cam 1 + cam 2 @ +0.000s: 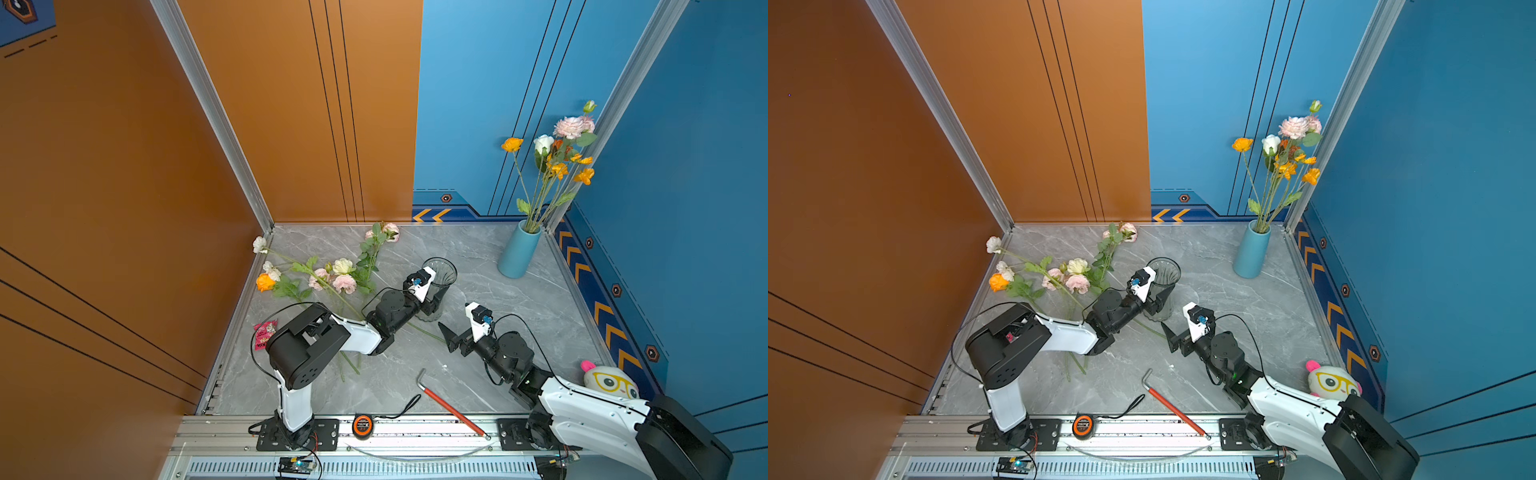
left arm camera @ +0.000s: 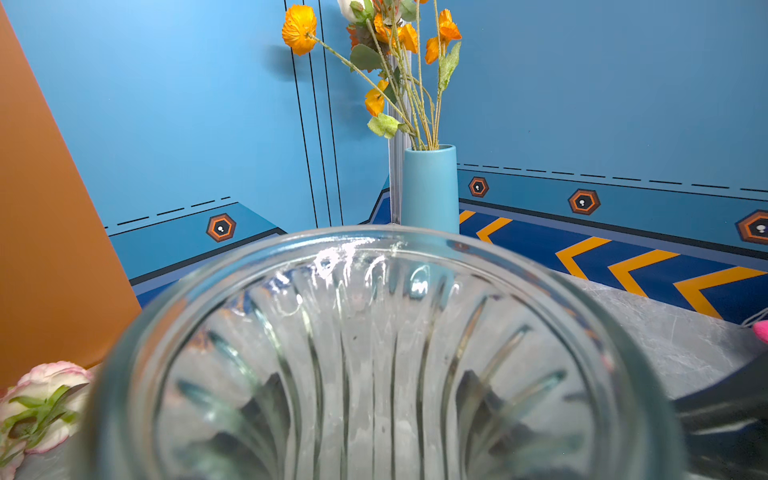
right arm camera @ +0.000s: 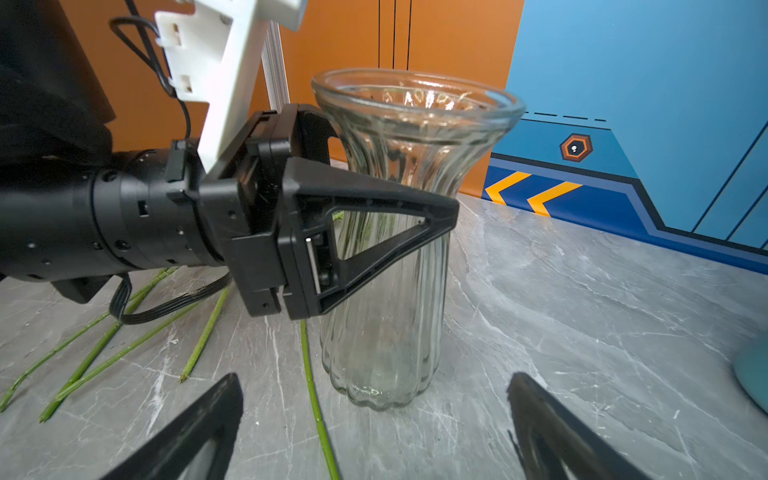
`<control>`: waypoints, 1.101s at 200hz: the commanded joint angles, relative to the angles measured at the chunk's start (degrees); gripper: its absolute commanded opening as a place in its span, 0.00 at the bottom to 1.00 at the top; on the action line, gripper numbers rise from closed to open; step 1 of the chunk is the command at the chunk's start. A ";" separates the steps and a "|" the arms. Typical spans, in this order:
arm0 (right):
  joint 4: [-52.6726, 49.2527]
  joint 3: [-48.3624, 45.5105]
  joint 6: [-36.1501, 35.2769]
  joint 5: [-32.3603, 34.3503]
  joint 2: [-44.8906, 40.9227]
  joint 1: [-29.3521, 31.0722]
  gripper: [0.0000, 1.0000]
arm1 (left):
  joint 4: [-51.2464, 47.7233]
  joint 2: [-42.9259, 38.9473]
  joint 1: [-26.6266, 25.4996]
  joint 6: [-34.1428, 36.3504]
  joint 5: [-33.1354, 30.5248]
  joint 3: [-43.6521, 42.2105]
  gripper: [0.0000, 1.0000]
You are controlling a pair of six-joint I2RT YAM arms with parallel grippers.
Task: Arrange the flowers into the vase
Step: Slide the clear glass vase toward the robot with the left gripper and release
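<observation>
Left jaws tight on the glass vase (image 3: 382, 353), plainest in the right wrist view; right jaws apart.

The long green-stemmed artificial flowers (image 1: 343, 266), with pink, cream and orange blooms, are seen laid flat at the far left, stems crossed and fanned toward the near side. The clear ribbed glass vase (image 1: 446, 276) is stood upright and empty just right of them, with one stem laid beside its base.
</observation>
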 commanded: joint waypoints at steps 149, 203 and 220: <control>0.92 2.78 -1.02 -2.07 3.01 0.27 1.00 | 10.31 1.99 6.49 -3.25 3.33 0.82 0.23; 0.61 2.97 -1.61 -1.66 3.30 0.26 1.00 | 10.34 0.42 7.07 -4.19 2.21 -2.12 0.94; 0.25 3.21 -2.52 -1.51 3.32 0.26 1.00 | 10.29 0.23 7.44 -4.52 2.17 -2.76 0.98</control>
